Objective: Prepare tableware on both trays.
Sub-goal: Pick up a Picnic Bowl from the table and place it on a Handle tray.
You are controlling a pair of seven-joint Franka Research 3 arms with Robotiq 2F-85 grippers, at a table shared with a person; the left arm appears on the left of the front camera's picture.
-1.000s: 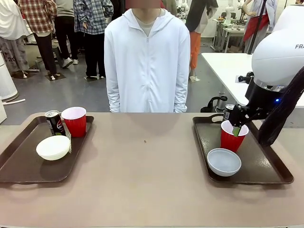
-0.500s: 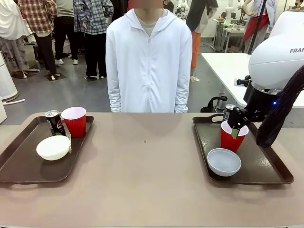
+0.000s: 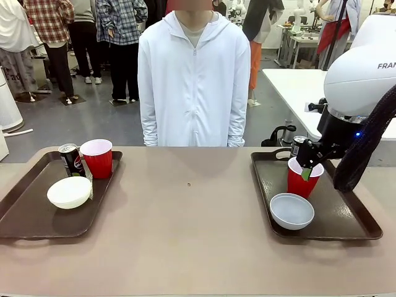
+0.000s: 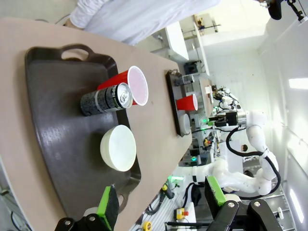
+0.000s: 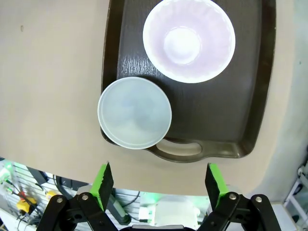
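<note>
A: Right claw [image 3: 307,168]?
B: Spread wide, holding nothing, in front of the red cup [image 3: 302,179], above the front edge of the right tray [image 3: 356,224]. In its wrist view the claw [image 5: 159,183] hangs short of the cup [image 5: 134,112] with green pads [image 5: 102,182] either side.

A: Rest of that tray?
B: White bowl [image 3: 291,210] near its front edge, just beside the cup. Dark can [image 3: 297,145] at the back rim, partly hidden by the arm.

A: Left claw [image 4: 161,207]?
B: Also spread, empty, well above the left tray [image 4: 53,139].

A: Left tray [image 3: 25,216] contents?
B: Second cup [image 3: 98,158] and second can [image 3: 72,160] side by side at the back, second bowl [image 3: 70,192] in front. Tray at the tabletop's [image 3: 192,235] left edge, right tray at its right edge.

A: Person [image 3: 193,80]?
B: Standing at the far edge, hands hidden
</note>
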